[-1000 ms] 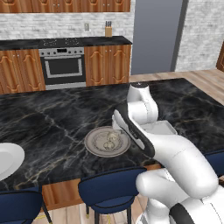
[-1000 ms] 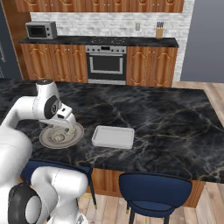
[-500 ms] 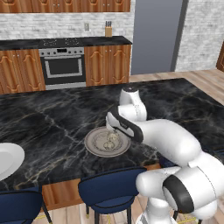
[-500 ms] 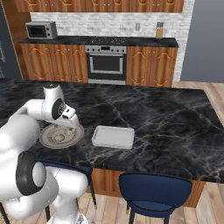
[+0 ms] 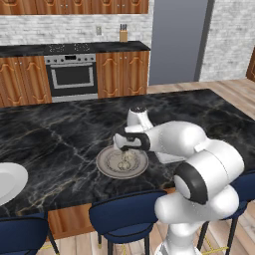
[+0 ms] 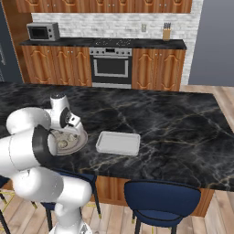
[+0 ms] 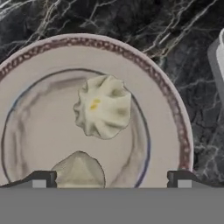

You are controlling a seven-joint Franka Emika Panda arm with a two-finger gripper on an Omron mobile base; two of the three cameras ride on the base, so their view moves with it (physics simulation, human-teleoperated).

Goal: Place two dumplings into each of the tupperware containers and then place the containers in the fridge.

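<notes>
Two dumplings: we see the dumplings (image 7: 103,106) on the round grey plate (image 7: 175,113) in the hand view, one near the plate's middle, the other close to the middle too and cut off by the bottom of that view; from the left base view they read as one pale lump (image 5: 127,158).
Plate: it sits on the black marble island counter (image 5: 55,139), close to the counter's near edge, above the blue stools (image 5: 130,214).
Gripper: our gripper (image 7: 109,177) hangs just above the plate, pointing down at it; from the left base view it sits over the plate's far rim (image 5: 128,146).
Fingers: spread wide, one tip (image 7: 41,179) at each side of the nearer dumpling, nothing between them that they press on.
Container: we make out one tupperware container (image 6: 118,143), a shallow pale tray lying flat on the counter just beside the plate, on the plate's right in the right base view, also near the counter's near edge; it looks bare inside.
Fridge: the tall slate-grey fridge (image 5: 179,42) stands against the back wall, well apart from the island, door shut.
Other plate: a round white plate (image 5: 7,182) lies at the counter's left end in the left base view.
Oven: a steel oven (image 6: 109,67) sits in the wooden cabinets at the back wall.
</notes>
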